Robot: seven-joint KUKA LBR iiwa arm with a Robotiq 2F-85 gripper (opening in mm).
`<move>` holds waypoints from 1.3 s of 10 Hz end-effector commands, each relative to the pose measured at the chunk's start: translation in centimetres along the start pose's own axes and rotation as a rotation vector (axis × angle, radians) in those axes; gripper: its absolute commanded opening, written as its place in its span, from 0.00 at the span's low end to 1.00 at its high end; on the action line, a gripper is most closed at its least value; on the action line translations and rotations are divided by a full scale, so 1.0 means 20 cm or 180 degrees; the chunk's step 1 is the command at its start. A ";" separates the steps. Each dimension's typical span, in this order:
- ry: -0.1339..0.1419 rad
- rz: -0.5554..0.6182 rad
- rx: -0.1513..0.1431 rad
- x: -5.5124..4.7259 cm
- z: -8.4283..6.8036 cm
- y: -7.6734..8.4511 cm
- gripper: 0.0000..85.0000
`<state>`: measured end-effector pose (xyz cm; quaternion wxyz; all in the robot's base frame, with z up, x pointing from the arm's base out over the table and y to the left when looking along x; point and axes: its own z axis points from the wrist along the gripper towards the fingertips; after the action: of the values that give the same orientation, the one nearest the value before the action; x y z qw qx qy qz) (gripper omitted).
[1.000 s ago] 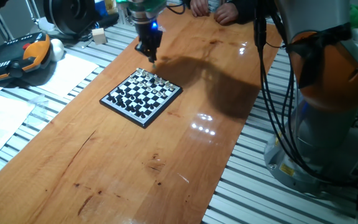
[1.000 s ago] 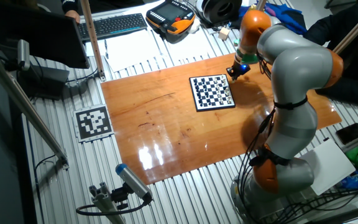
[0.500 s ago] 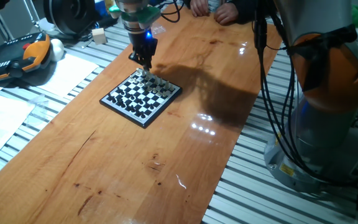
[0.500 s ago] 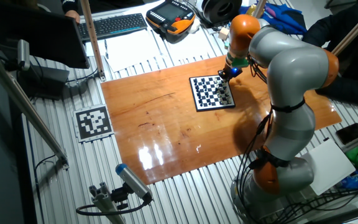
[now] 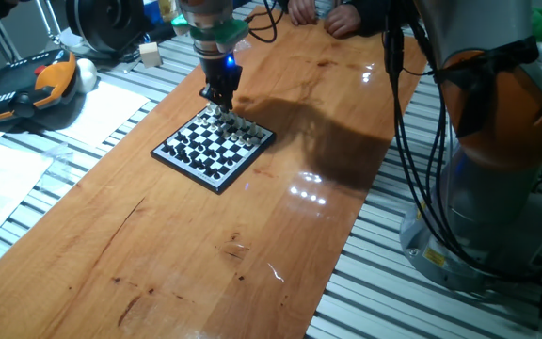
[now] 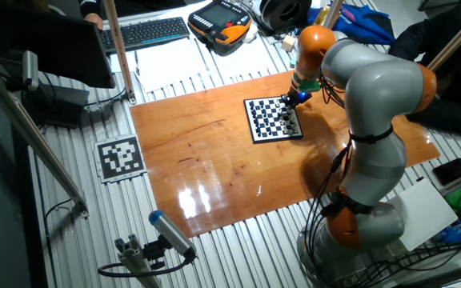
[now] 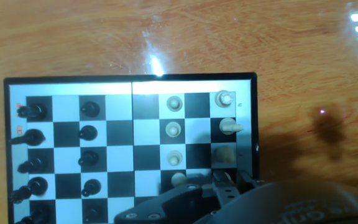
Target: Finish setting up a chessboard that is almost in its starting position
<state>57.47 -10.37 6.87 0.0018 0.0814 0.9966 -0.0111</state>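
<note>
The chessboard lies on the wooden table, a small black-rimmed board, also in the other fixed view as the chessboard. My gripper hangs low over the board's far edge, by the white pieces. In the hand view the black pieces fill the left columns and the white pieces the right ones. My gripper is at the bottom of that view with its fingers close together. A blurred tan chess piece sits right at their tips, over the board's outer right column.
An orange and black teach pendant and sheets of paper lie left of the wooden table. The robot's base stands to the right. A keyboard lies behind the table. A person's hands rest at the far edge.
The gripper has moved from just beyond the board's far corner to over the board's white back rows and has dropped slightly lower. The board has stayed where it was.
</note>
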 end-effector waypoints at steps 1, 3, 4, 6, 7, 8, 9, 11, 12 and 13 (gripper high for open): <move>-0.0012 0.0007 0.0010 0.00 0.01 0.01 0.00; -0.0016 -0.0008 0.0034 0.00 0.01 0.00 0.00; -0.0019 -0.0023 0.0048 0.00 0.01 0.00 0.00; -0.0030 -0.0033 0.0056 0.00 0.02 0.00 0.00; -0.0030 -0.0033 0.0056 0.00 0.02 0.00 0.00; -0.0034 -0.0033 0.0055 0.00 0.02 0.00 0.00; -0.0034 -0.0038 0.0055 0.00 0.02 0.00 0.00; -0.0046 -0.0052 0.0098 -0.01 0.02 0.00 0.00; -0.0047 -0.0053 0.0103 -0.01 0.02 0.00 0.00; -0.0038 -0.0052 0.0109 -0.01 0.02 0.00 0.00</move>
<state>57.59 -10.40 6.51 0.0062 0.0732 0.9969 -0.0287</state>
